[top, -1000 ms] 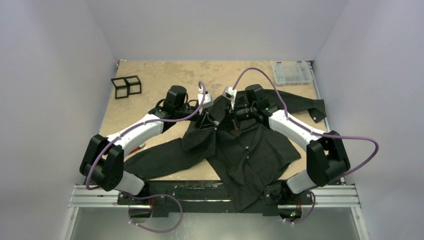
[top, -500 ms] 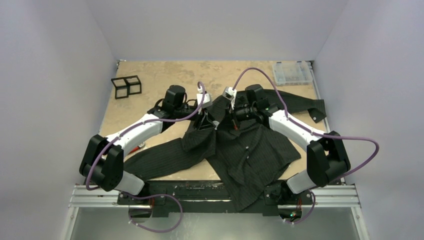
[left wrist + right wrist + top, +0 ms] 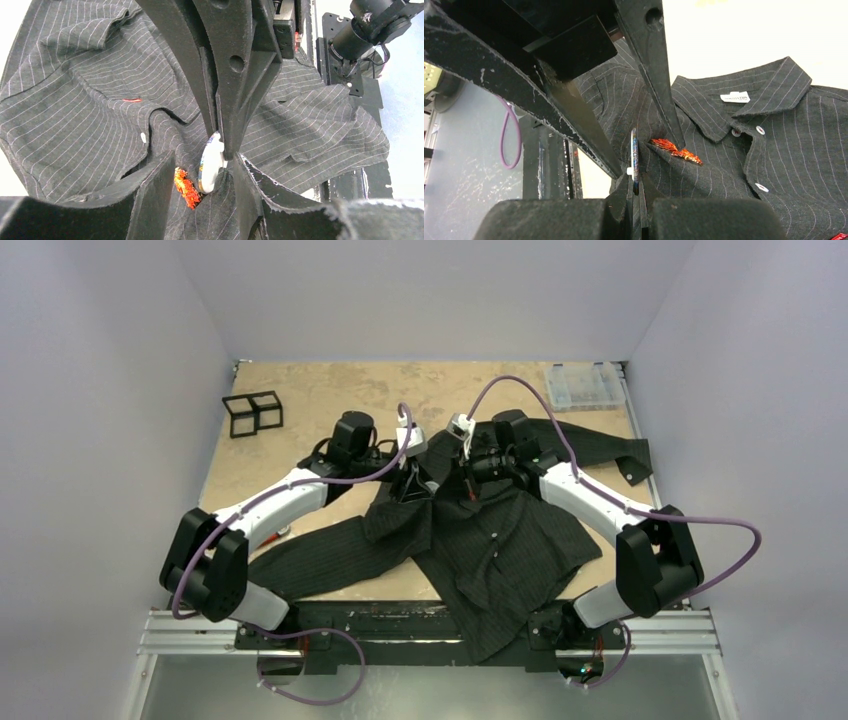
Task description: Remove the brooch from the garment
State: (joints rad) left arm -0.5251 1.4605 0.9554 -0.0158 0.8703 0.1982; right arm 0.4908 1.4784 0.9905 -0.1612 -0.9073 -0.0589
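The black pinstriped shirt [image 3: 500, 540] lies spread on the table, collar towards the far side. Both grippers meet at its collar, the left gripper [image 3: 412, 480] and the right gripper [image 3: 462, 480]. The brooch [image 3: 211, 162] is a round badge with a white back, seen edge-on [image 3: 634, 155] in the right wrist view. My right gripper [image 3: 635, 185] is shut on it together with a pinch of cloth. My left gripper [image 3: 202, 167] is open, its fingers [image 3: 664, 100] straddling the raised fold that carries the brooch. An orange-red glittery patch [image 3: 676, 150] sits on the cloth beside the brooch. From above, the brooch is a small whitish spot between the grippers.
A black wire cube frame [image 3: 252, 413] stands at the far left of the table [image 3: 330, 390]. A clear plastic box [image 3: 585, 385] sits at the far right. One sleeve [image 3: 330, 555] runs left under the left arm; the hem hangs over the near edge.
The right arm's elbow has shifted slightly to the right. Both grippers stay at the collar.
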